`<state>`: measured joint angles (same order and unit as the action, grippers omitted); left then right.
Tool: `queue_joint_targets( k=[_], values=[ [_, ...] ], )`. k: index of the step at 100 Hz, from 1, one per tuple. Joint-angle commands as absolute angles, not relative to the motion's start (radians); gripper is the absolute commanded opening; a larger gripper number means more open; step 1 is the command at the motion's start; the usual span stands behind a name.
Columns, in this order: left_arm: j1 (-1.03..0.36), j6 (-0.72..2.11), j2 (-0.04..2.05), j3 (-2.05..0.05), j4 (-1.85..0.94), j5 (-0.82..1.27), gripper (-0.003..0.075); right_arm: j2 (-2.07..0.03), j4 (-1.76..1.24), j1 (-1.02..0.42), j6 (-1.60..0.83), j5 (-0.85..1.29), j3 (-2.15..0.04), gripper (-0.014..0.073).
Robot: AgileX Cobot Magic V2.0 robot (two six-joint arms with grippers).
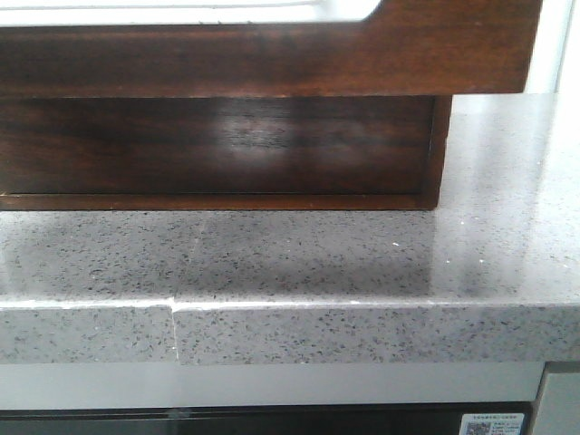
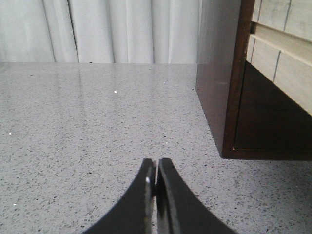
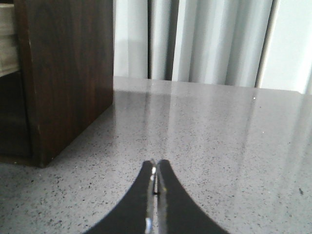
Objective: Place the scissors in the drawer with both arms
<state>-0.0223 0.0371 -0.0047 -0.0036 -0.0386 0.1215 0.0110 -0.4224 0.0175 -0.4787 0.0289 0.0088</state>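
Note:
The drawer (image 1: 272, 59) is the wide dark reddish-brown glossy front across the top of the front view, with a curved notch in its top edge. It reaches wider than the dark cabinet frame (image 1: 217, 145) below it. No scissors show in any view. My left gripper (image 2: 156, 168) is shut and empty, low over the speckled grey countertop (image 2: 87, 126), with the cabinet's side (image 2: 214, 78) just beside it. My right gripper (image 3: 156, 168) is shut and empty over the countertop (image 3: 219, 136), beside the cabinet's other side (image 3: 63, 73). Neither gripper shows in the front view.
Pale wooden boards (image 2: 282, 48) show inside the cabinet above its dark lower opening (image 2: 265, 122). White curtains (image 3: 209, 39) hang behind the counter. The countertop's front edge (image 1: 290, 304) has a seam on the left. A dark appliance front (image 1: 272, 421) lies below.

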Motion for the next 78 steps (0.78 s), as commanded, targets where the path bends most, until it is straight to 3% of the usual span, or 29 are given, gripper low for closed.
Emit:
queue_joint_targets(
  k=[1, 15, 78],
  values=[
    [-0.020, 0.027, -0.036, 0.031, -0.041, 0.045, -0.0020, 0.031, -0.309, 0.024, -0.341, -0.070, 0.026, -0.0069],
    [-0.020, 0.027, -0.036, 0.031, -0.041, 0.045, -0.0020, 0.031, 0.058, 0.024, 0.008, -0.117, 0.026, -0.0069],
    [-0.020, 0.027, -0.036, 0.031, -0.041, 0.045, -0.0020, 0.031, 0.072, 0.024, 0.016, -0.119, 0.026, -0.0069]
  ],
)
